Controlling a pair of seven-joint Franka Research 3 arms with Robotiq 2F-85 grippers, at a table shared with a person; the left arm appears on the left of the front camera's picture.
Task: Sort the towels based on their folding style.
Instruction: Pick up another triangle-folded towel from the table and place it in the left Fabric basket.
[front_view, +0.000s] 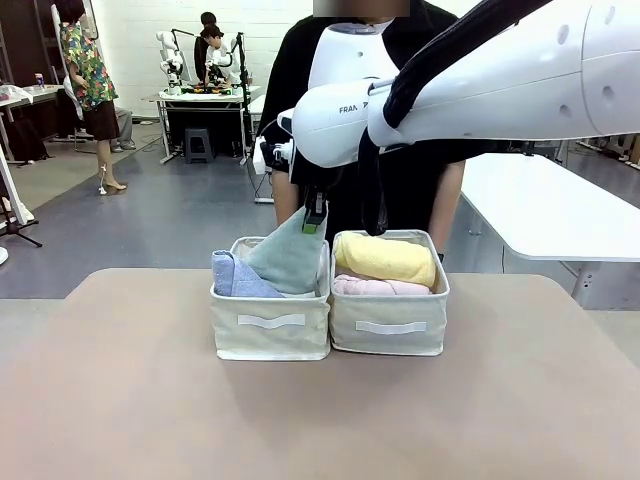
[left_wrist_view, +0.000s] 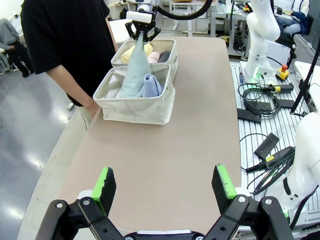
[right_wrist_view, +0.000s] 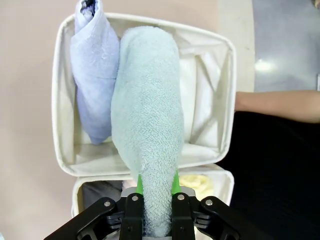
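My right gripper (front_view: 314, 222) (left_wrist_view: 143, 36) (right_wrist_view: 156, 189) is shut on the tip of the pale teal cone towel (front_view: 288, 255) (left_wrist_view: 133, 75) (right_wrist_view: 147, 135), which hangs down into the left cream basket (front_view: 270, 330) (right_wrist_view: 62, 130). Beside it in that basket lies the light blue cone towel (front_view: 235, 278) (left_wrist_view: 151, 86) (right_wrist_view: 94, 75). The right basket (front_view: 390, 325) holds the yellow roll (front_view: 385, 258), the pale pink roll (front_view: 375, 287) and a dark grey roll (left_wrist_view: 163, 56). My left gripper (left_wrist_view: 164, 192) stands open over bare table, far from the baskets.
A person in black (front_view: 400, 190) stands right behind the baskets, one forearm (right_wrist_view: 277, 106) close to the left basket's far side. The beige table (front_view: 320, 420) is bare in front. Cables and an arm base (left_wrist_view: 260, 75) lie beside the table.
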